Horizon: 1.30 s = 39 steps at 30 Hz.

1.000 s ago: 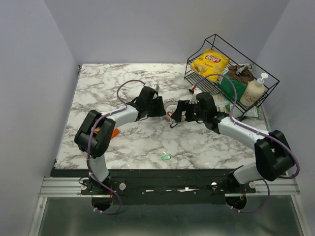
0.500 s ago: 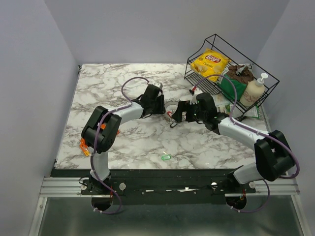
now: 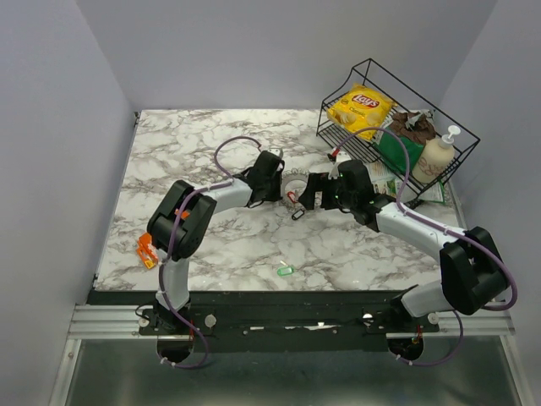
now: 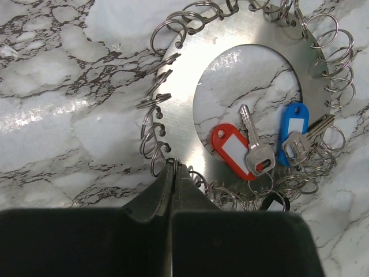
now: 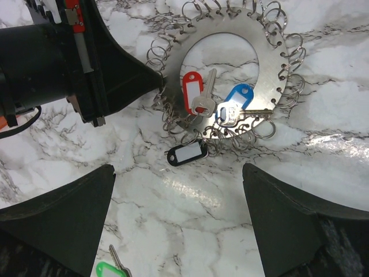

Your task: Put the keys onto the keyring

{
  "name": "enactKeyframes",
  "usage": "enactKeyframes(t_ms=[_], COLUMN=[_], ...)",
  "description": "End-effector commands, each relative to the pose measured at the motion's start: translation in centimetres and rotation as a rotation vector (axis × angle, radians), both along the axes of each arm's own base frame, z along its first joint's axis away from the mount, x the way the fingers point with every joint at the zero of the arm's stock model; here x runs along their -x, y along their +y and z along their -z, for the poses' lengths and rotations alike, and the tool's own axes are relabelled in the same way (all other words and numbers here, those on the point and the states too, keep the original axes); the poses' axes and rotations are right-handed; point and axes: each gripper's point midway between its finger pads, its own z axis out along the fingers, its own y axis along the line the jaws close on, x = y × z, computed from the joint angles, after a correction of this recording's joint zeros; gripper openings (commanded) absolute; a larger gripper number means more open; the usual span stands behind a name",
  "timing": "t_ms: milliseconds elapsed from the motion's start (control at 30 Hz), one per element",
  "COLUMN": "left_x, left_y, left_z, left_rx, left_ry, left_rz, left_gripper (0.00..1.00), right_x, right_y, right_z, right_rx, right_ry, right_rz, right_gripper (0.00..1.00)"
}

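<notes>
The keyring (image 4: 187, 81) is a flat silvery disc edged with many small split rings, lying mid-table (image 3: 297, 180). A red-tagged key (image 4: 233, 151) and a blue-tagged key (image 4: 293, 128) hang on it, as does a black tag (image 5: 187, 154). My left gripper (image 4: 174, 165) is shut, pinching one split ring at the disc's near-left edge. My right gripper (image 5: 177, 170) hovers open just right of the disc, with nothing between its fingers. A loose green-tagged key (image 5: 109, 270) lies on the marble nearer the front edge (image 3: 285, 271).
A black wire basket (image 3: 338, 128) at the back right holds a chip bag (image 3: 362, 108), a pump bottle (image 3: 434, 158) and other packets. An orange object (image 3: 145, 250) lies by the left arm's elbow, near the table's left edge.
My left gripper has reached right to the keyring's edge and shut on one of its split rings. The left elbow swung, uncovering the orange object. The right arm barely moved.
</notes>
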Motion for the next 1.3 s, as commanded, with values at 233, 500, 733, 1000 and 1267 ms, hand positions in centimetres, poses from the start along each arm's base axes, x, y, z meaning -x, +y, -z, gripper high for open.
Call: enactKeyframes(t_ms=[233,500,733,1000,1267], left_x=[2.3,4.3,5.1,5.3,5.1], left_y=[1.8,3.2,4.3,4.7,5.6], left_z=[0.4,0.3,-0.1,-1.8,-5.5], left_rx=[-0.095,-0.128,-0.161,-0.140,-0.116], left_ry=[-0.022,-0.037,-0.051,-0.096,-0.173], left_rz=[-0.002,0.024,0.023,0.009,-0.037], left_gripper=[0.00,0.00,0.00,0.40,0.64], right_x=[-0.8,-0.7,-0.8,-2.0,-3.5], right_y=[-0.9,-0.7,-0.3,1.0,1.8], right_z=[0.3,1.1,1.7,3.0,4.0], right_rx=[0.050,0.055,0.052,0.043,0.050], right_ry=[-0.014,0.008,0.031,0.074,0.088], right_rz=[0.043,0.035,0.020,0.012,0.019], right_gripper=[1.00,1.00,1.00,1.00,0.98])
